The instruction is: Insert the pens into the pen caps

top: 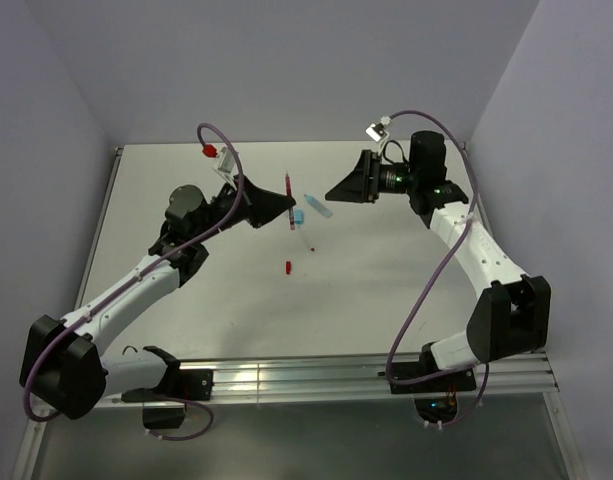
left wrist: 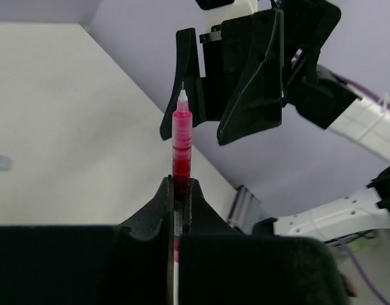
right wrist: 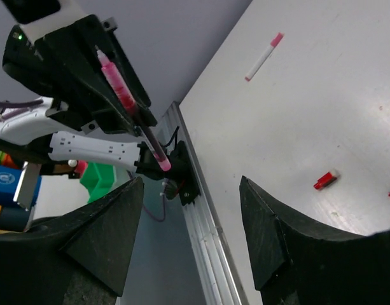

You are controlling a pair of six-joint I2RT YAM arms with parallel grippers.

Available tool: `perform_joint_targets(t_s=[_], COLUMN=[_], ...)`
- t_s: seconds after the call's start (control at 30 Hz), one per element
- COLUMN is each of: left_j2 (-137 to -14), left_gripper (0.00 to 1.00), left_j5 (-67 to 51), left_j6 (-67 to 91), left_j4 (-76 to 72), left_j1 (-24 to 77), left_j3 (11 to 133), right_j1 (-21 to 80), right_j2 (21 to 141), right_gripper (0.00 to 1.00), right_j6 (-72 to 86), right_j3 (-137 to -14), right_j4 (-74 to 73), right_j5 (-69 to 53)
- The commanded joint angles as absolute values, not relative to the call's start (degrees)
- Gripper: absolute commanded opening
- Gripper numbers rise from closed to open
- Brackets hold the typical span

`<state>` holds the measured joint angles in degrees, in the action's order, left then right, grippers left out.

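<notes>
My left gripper (top: 289, 206) is shut on a red pen (top: 287, 186) and holds it off the table. In the left wrist view the pen (left wrist: 181, 143) sticks out of the gripper (left wrist: 181, 185), white tip away from it. My right gripper (top: 336, 190) faces it from the right, open and holding nothing. In the right wrist view its fingers (right wrist: 271, 235) stand wide apart, with the held pen (right wrist: 121, 86) beyond them. On the table lie a light blue cap (top: 298, 215), a red cap (top: 288, 266), a white pen with a red end (top: 308, 240) and a pale blue pen (top: 318, 206).
The metal rail (top: 316, 375) runs along the table's near edge, and grey walls close the back and sides. A purple cable (top: 426, 280) loops beside the right arm. The red cap (right wrist: 325, 180) and the white pen (right wrist: 263, 57) also show in the right wrist view.
</notes>
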<state>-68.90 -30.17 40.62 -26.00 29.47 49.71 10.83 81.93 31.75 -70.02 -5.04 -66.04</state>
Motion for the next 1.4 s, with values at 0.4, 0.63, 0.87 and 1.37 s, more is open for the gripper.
perform_joint_targets(t_s=[0.4, 0.63, 0.87, 1.37], left_j2=[-70.5, -71.0, -71.0, -70.3], left_gripper=[0.00, 0.00, 0.00, 0.76], left_j5=[-30.2, -29.7, -29.4, -29.0], left_j6=[58.9, 60.6, 60.3, 52.0], left_j4=[-37.2, -38.3, -38.2, -20.9], left_j1=[29.8, 29.8, 30.0, 27.7], left_j3=[49.3, 49.0, 48.1, 51.8], right_j1=[26.3, 26.6, 26.6, 25.1], right_j2=[78.4, 78.7, 80.9, 78.3], right_gripper=[0.54, 0.38, 0.24, 0.00], right_j6=[35.5, 35.9, 36.8, 33.2], right_j3=[-66.9, -67.2, -68.4, -65.4], right_j4=[5.6, 5.6, 5.6, 2.5], right_j5=[-59.1, -58.7, -59.1, -56.5])
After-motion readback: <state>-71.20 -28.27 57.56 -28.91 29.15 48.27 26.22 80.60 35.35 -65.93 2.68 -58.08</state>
